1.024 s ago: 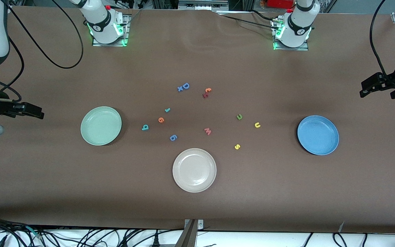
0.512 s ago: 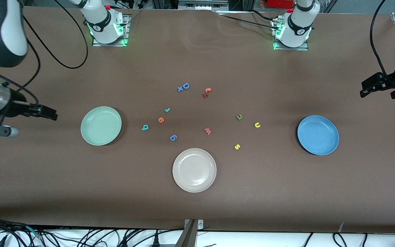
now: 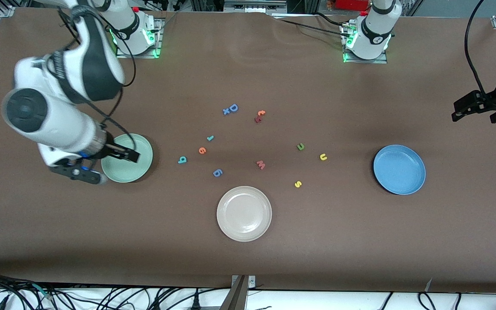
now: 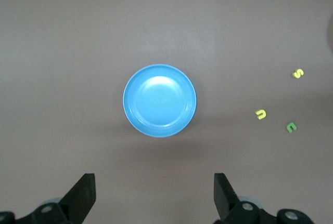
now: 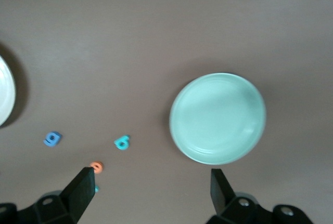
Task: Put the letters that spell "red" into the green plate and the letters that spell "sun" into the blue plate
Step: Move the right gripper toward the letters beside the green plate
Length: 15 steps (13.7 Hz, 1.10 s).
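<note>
The teal "r" [image 3: 210, 138], orange "e" [image 3: 202, 150] and teal "d" [image 3: 182, 160] lie on the table beside the green plate [image 3: 144, 165]. The olive "n" [image 3: 300, 147], yellow "u" [image 3: 323, 157] and yellow "s" [image 3: 298, 184] lie between the table's middle and the blue plate [image 3: 399, 169]. Both plates hold nothing. My right gripper [image 3: 123, 154] hangs open over the green plate [image 5: 217, 118], nothing between its fingers; its wrist view shows the "d" [image 5: 121, 142] and "e" [image 5: 97, 167]. My left gripper [image 3: 457, 113] waits open at the left arm's end, looking down on the blue plate [image 4: 159, 101].
A cream plate [image 3: 244, 213] sits nearer the front camera than the letters. A blue "6" piece [image 3: 217, 172], a pink "m" [image 3: 261, 164], a blue capital "D" [image 3: 232, 108] and red-orange pieces [image 3: 259, 116] lie among the task letters.
My right arm has swung in from the table's end, so its gripper is now over the green plate. The left arm and all letters have not moved.
</note>
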Available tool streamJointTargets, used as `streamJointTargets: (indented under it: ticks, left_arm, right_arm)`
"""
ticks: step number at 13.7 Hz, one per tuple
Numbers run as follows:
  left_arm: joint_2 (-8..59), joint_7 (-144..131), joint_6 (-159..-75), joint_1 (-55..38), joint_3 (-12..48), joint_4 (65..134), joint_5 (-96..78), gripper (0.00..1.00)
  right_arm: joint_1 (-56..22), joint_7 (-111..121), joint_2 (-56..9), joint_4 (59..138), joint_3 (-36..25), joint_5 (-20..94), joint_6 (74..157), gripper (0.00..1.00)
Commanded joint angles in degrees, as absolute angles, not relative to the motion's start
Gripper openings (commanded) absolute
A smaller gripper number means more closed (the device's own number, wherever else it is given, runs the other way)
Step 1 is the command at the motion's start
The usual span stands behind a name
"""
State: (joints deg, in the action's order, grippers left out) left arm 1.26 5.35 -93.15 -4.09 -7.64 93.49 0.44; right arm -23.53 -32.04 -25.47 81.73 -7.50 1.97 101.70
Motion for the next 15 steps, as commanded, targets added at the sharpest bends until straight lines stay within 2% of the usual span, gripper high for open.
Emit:
streamJointTargets:
  ticks: [1, 5, 11, 15]
  left_arm:
    - [1.2, 7.2, -90.6, -3.6, -7.6, 93.6, -1.7, 1.0]
    - [1.4, 7.1, -90.6, -4.5, -7.1, 93.6, -1.8, 1.0]
    - [4.7, 6.5, -90.8, -7.2, -6.9, 93.4, -6.2, 1.0]
    - [8.8, 6.3, -91.4, -11.0, -7.0, 91.2, -6.1, 1.0]
  right_arm:
    - [-28.2, -36.7, -30.6, 81.7, -7.9, 1.9, 106.2, 0.98]
    - [-30.1, -36.7, -35.5, 82.3, -7.8, 2.2, 109.7, 0.98]
    - [-31.7, -36.5, -41.1, 83.9, -7.9, 1.8, 121.0, 0.98]
    - [-31.2, -36.3, -41.3, 88.3, -8.0, 2.2, 123.8, 0.98]
